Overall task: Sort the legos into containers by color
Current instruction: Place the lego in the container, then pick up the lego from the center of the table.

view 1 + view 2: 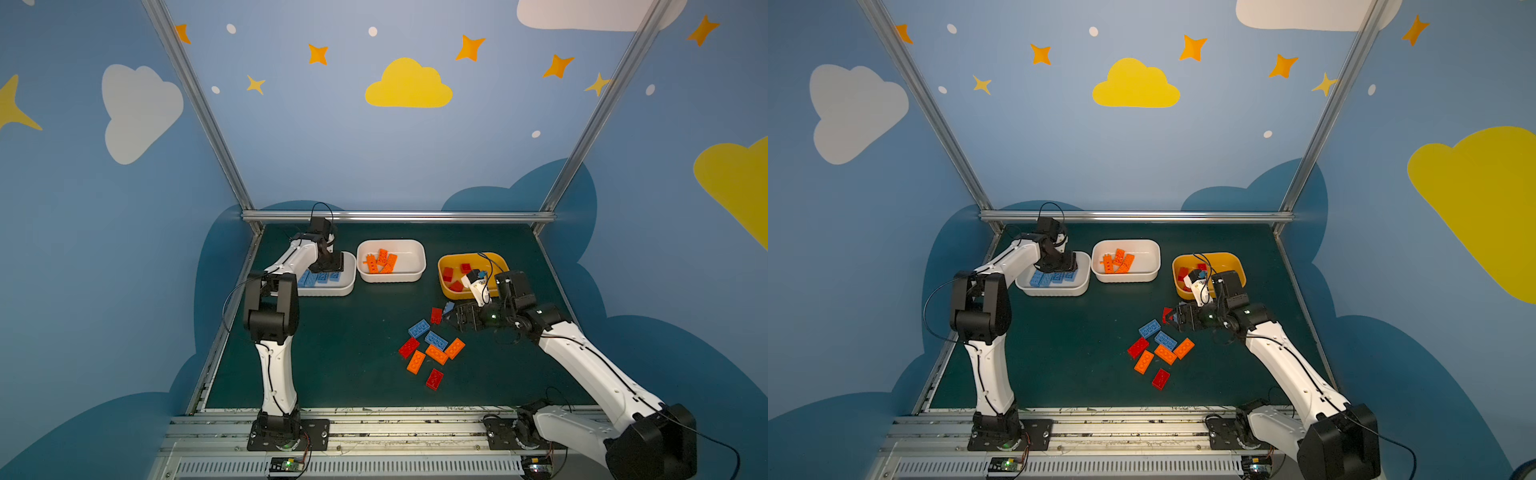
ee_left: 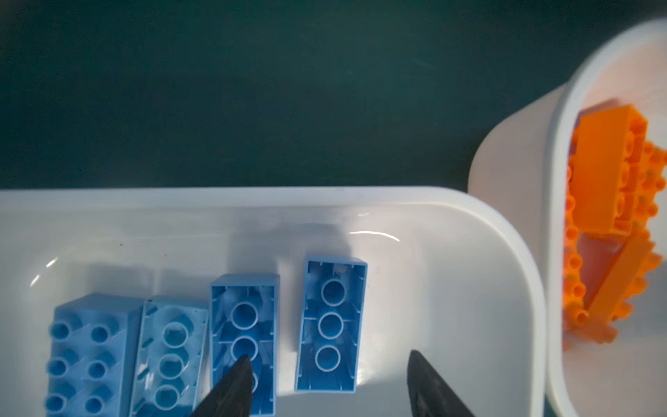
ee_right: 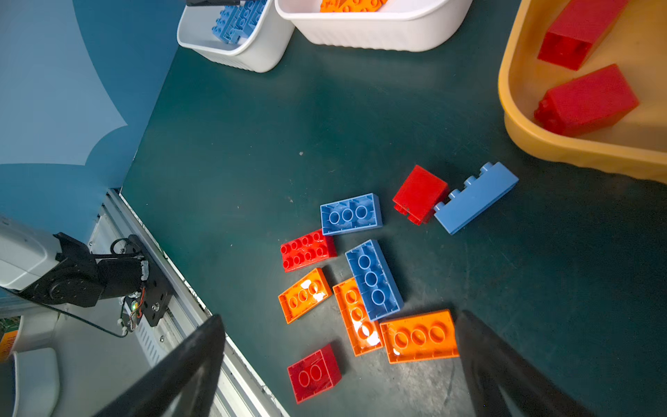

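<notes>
Found the front rail [image 1: 374, 428] with both arm bases bolted to it nearest of all. Saw farther in, in front of the yellow tub [image 1: 453, 294], nine loose legos [image 1: 436, 354] on the green mat [image 1: 332, 353]: three blue, three orange and three red, most with the studs down. Noted a red brick [image 3: 418, 195] and a blue brick [image 3: 476, 196], both on their sides and touching, at the edge of the pile closest to the yellow tub. Caught the right gripper [image 1: 449, 319] hovering over that edge, jaws spread wide with nothing between them. Made out a few red legos [image 1: 448, 274] inside the yellow tub, partly hidden by the right wrist. Spotted the middle white tub [image 1: 390, 276] near the yellow tub on the left arm's side, holding a heap of orange legos [image 1: 382, 262]. Picked out the left white tub [image 1: 332, 289] one place farther from the yellow tub, with four blue legos [image 1: 311, 278] in a row, three of them hollow side up. Found the left gripper [image 2: 330, 358] low inside it, jaws parted around one blue brick lying on the floor, clear of it on both sides. Ended at the back rail [image 1: 399, 216], behind the yellow tub.
</notes>
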Motion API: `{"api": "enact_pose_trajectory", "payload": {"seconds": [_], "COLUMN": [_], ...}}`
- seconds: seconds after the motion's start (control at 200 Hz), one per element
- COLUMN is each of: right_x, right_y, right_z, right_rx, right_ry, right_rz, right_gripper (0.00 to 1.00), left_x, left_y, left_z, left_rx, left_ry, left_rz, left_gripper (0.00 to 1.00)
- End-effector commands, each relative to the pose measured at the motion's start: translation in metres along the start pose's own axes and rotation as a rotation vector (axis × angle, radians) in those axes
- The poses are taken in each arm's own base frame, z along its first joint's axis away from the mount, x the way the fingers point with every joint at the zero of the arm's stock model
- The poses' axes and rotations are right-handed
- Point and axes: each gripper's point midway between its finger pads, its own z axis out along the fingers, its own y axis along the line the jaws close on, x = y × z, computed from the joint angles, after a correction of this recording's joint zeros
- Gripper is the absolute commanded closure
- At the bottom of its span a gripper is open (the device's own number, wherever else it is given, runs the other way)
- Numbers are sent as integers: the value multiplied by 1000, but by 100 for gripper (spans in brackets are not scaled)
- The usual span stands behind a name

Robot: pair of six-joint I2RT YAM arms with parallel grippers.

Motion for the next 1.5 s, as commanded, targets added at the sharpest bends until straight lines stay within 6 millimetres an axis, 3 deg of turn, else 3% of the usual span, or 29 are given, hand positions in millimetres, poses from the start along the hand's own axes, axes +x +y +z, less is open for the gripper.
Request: {"api": "enact_pose_trajectory", "payload": {"seconds": [0.0,0.135,0.255,0.34,0.491,0.651,0.761,0.976,1.191,1.497], "right_x": [-6,-6,-4,0,6,16,27,44,47,37], "right_y": [5,9,10,9,19,39,47,51,40,18], "right_z": [-4,-1,8,16,33,49,63,100,120,142], "right_rx": [30,56,125,214,336,402,446,495,546,605], "right_ry": [9,23,60,95,137,210,308,390,389,347], "right_rz": [-35,-20,32,93,236,468,672,877,937,921], "right_gripper": [2,3,8,10,10,12,15,32,43,46], "left_x": [-8,-12,-1,16,49,76,89,107,112,115], "left_y": [-1,-7,-27,-40,-62,-70,-68,-67,-65,-63], "left_z": [-22,-59,-94,-113,-143,-165,-172,-172,-174,-173], "left_rx": [5,30,142,227,382,484,495,520,534,538], "left_ry": [-35,-75,-103,-119,-112,-134,-158,-133,-142,-137], "left_rz": [-1,18,39,46,41,8,-2,-34,-35,-38], "left_gripper": [29,25,18,1,1,1,1,0,1,1]}}
